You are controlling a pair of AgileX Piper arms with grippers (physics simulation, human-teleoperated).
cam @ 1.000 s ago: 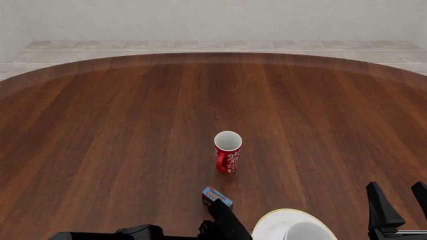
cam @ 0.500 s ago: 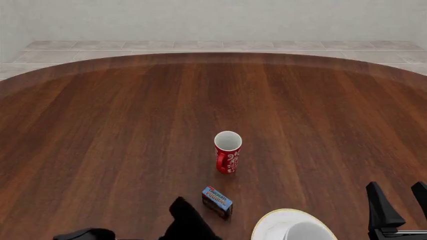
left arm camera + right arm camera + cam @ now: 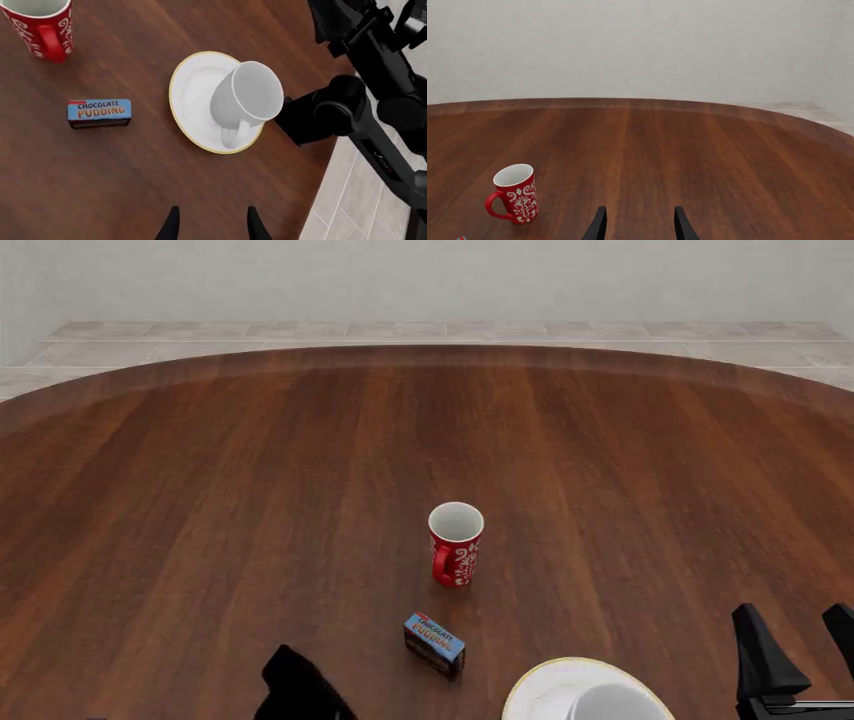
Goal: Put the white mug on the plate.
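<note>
The white mug [image 3: 247, 100] stands upright on the plate [image 3: 179, 95], toward one side of it, with nothing holding it. At the bottom edge of the front view only the tops of the mug [image 3: 617, 705] and the plate [image 3: 530, 688] show. My left gripper [image 3: 210, 222] is open and empty, hanging above bare table well apart from the plate. In the front view the left gripper [image 3: 300, 685] is low and left of the plate. My right gripper [image 3: 798, 635] stands open and empty to the right of the plate; its fingers [image 3: 599, 222] point across the table.
A red mug [image 3: 455, 545] with white patterns stands mid-table, also seen as the red mug [image 3: 40, 25] and the red mug [image 3: 514, 194]. A blue chocolate pudding box [image 3: 435, 642] lies between it and the plate. The right arm [image 3: 373, 75] passes beside the plate.
My left gripper has drawn back leftward, away from the pudding box and the plate. The white mug, plate and right gripper have not moved.
</note>
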